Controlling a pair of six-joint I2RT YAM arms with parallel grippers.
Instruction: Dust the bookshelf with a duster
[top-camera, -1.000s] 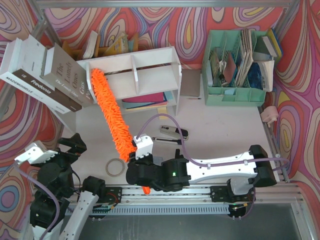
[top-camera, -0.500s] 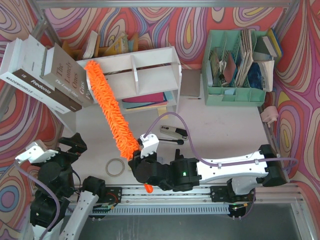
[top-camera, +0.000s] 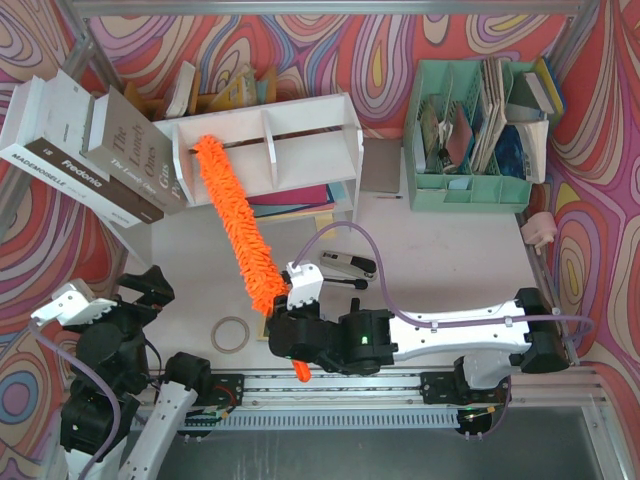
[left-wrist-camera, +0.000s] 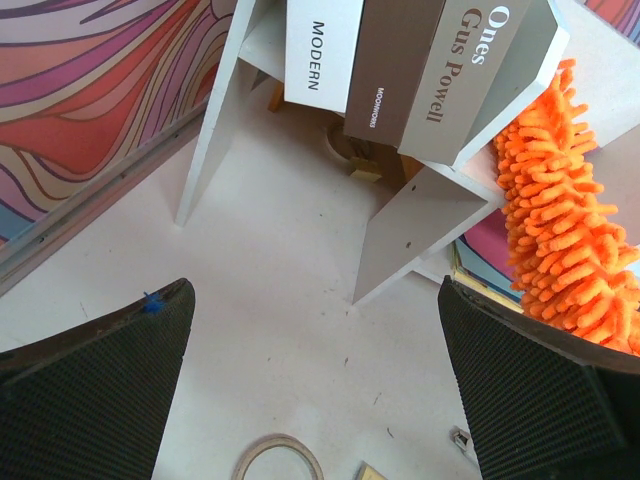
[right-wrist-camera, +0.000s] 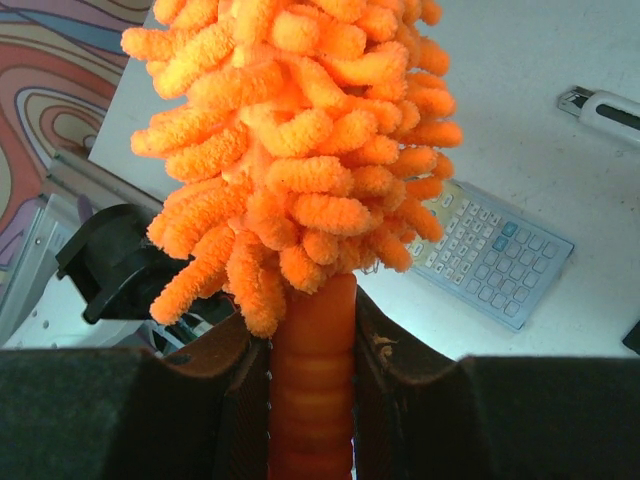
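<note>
— Where does the top view look from?
— From high above and behind the arm bases, down over the whole table (top-camera: 450, 240).
— And the wrists?
— Left peers low between its wide jaws at the bookshelf (left-wrist-camera: 420, 215) ahead. Right sits tight on the duster (right-wrist-camera: 300, 200) between its jaws. All three catch that duster.
</note>
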